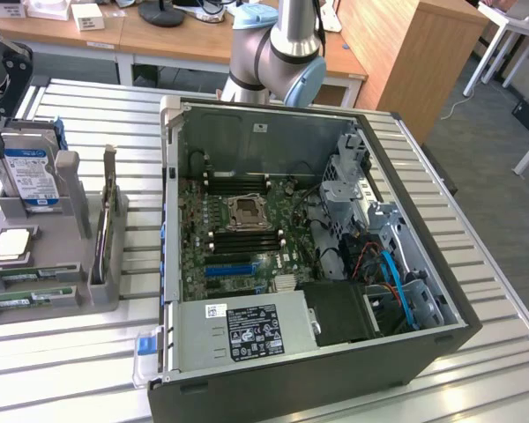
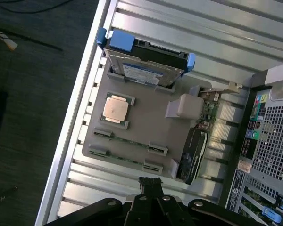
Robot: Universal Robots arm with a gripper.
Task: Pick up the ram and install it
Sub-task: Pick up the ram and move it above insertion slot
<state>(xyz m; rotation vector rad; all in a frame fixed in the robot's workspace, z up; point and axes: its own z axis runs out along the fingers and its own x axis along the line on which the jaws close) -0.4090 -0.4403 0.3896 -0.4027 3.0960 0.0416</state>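
Your ram lies in the grey holder, a thin green stick clipped at both ends along the holder's edge nearest the pincer, and nothing touches it. A second green stick lies parallel just beyond it. You can see the pincer's fingers pressed together and pinching nothing, hanging above the ribbed metal table just short of the ram. Farther from the pincer sits the square silver CPU, and beyond that the hard drive stands in its slot. A dark card stands on edge at the holder's side toward the open computer case, whose motherboard lies bare, well apart from the pincer.
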